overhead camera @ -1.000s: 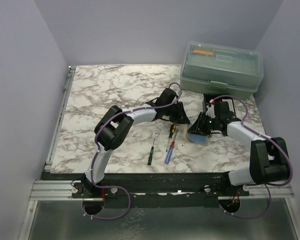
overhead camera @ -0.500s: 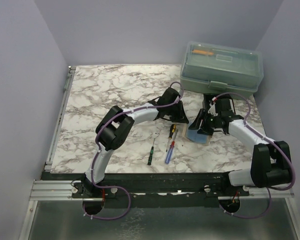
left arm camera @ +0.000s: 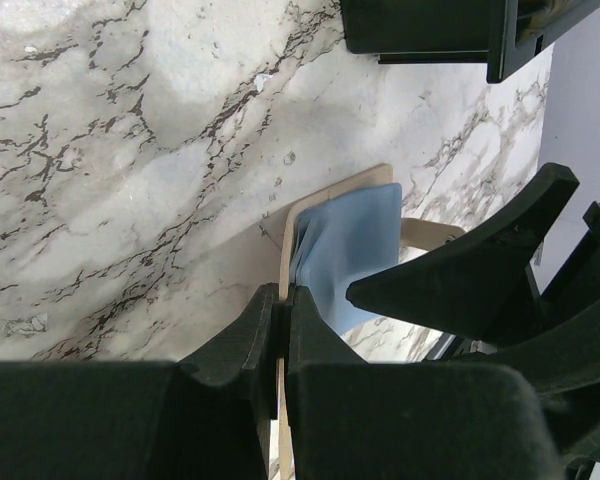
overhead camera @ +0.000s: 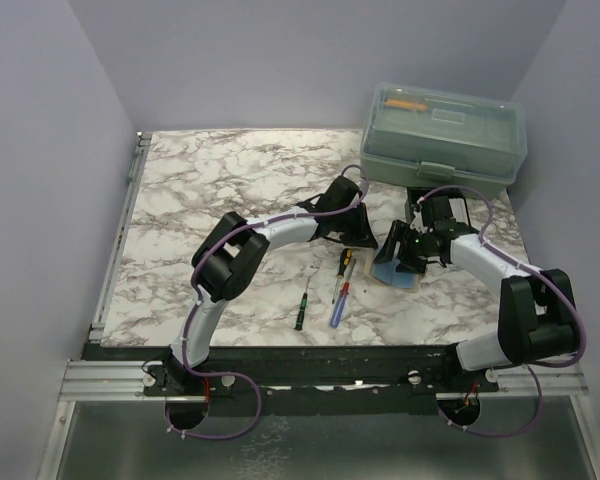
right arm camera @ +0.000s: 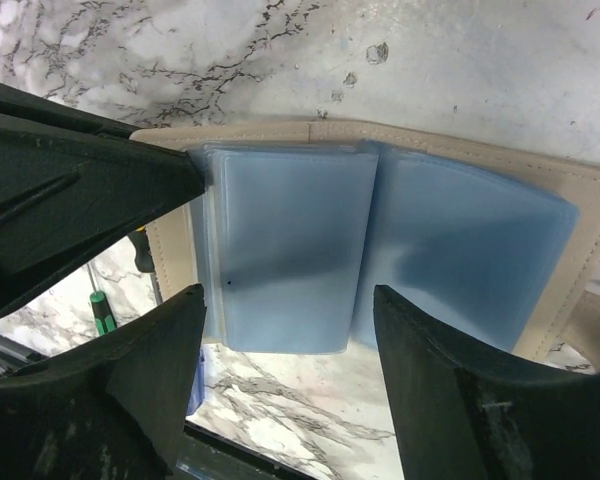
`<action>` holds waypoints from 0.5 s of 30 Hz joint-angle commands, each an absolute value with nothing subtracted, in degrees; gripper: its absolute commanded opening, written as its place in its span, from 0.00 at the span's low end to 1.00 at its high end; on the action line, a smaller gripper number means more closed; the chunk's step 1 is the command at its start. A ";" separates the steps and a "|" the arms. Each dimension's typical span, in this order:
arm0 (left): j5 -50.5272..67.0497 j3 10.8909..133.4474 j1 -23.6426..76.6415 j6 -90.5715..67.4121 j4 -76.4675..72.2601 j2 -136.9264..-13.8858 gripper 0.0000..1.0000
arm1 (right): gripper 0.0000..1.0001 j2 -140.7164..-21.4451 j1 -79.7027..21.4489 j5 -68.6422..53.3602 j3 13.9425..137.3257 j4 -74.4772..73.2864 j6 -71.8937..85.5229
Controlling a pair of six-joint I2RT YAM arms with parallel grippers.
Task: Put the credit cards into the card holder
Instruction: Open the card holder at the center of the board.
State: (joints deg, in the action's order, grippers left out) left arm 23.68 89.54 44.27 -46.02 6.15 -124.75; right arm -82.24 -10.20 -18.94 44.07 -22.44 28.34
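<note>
**Right jaws spread wide over the open wallet as the left clamps its edge**

Since a second ago the right gripper (right arm camera: 288, 296) has opened from a narrow gap to a wide one. The left gripper (left arm camera: 283, 318) has closed down and now pinches the tan edge of the card holder (right arm camera: 592, 205) between its tips. The right gripper holds nothing. Its two fingers stand wide apart, with the bluish stack showing between them and just beyond their tips.

I take that stack to be the opened holder's own plastic sleeves, with a bluish pocket (right arm camera: 470, 260) just beside it on the other flap. To me this reads as preparation. The right gripper looks to be working at the sleeves, while the left keeps the holder steady. If so, the cards are still to be put into the holder.

By my count there are:
- two arms
- one card holder
- one green toolbox (overhead camera: 445, 140), well beyond both grippers
- three screwdrivers (overhead camera: 301, 308) on the marble table (overhead camera: 210, 190), to the near side of the left gripper

The stack shows several layered edges, but I cannot count the sleeves.
</note>
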 commanded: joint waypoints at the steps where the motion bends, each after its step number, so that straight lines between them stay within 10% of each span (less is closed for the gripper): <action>1: 22.43 90.88 44.69 -45.10 7.02 -123.53 0.00 | 0.70 -83.72 -10.63 -16.39 45.73 -22.61 27.51; 15: 22.04 90.70 44.58 -44.90 7.16 -122.95 0.00 | 0.51 -85.47 -10.71 -9.92 45.23 -24.30 29.30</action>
